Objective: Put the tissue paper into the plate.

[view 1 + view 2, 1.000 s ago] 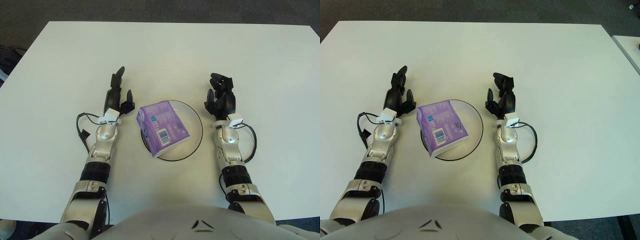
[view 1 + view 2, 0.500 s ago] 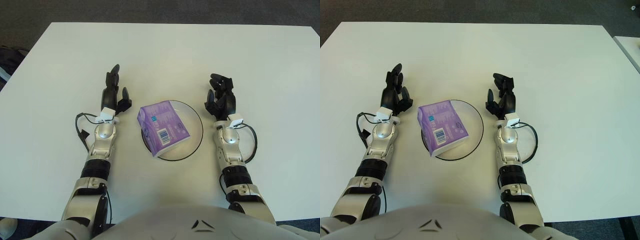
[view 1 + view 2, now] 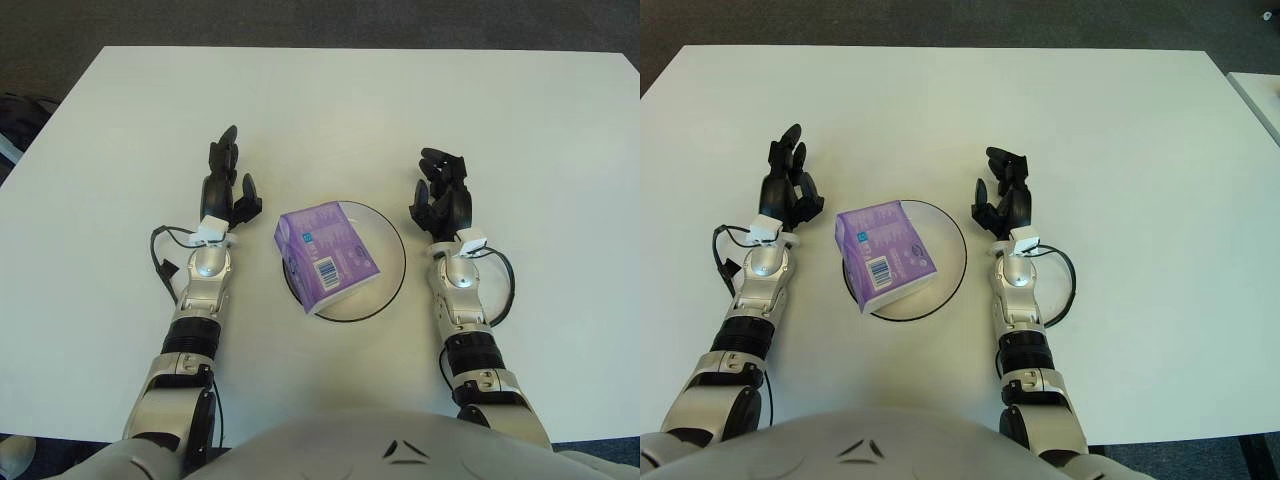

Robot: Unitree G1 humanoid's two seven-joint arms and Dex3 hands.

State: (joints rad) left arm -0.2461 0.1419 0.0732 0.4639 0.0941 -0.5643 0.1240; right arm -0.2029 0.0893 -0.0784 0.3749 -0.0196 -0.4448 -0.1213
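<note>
A purple pack of tissue paper (image 3: 325,255) lies in the white plate with a dark rim (image 3: 390,250), covering the plate's left part and overhanging its left rim. My left hand (image 3: 224,187) is on the table just left of the plate, fingers spread, holding nothing and apart from the pack. My right hand (image 3: 440,195) rests just right of the plate, fingers relaxed and empty.
The white table (image 3: 330,110) stretches wide behind and to both sides of the plate. Its far edge meets a dark floor. Thin black cables loop beside both wrists.
My left hand has drawn away from the tissue pack, moving left and slightly back. The pack, the plate and my right hand have not moved.
</note>
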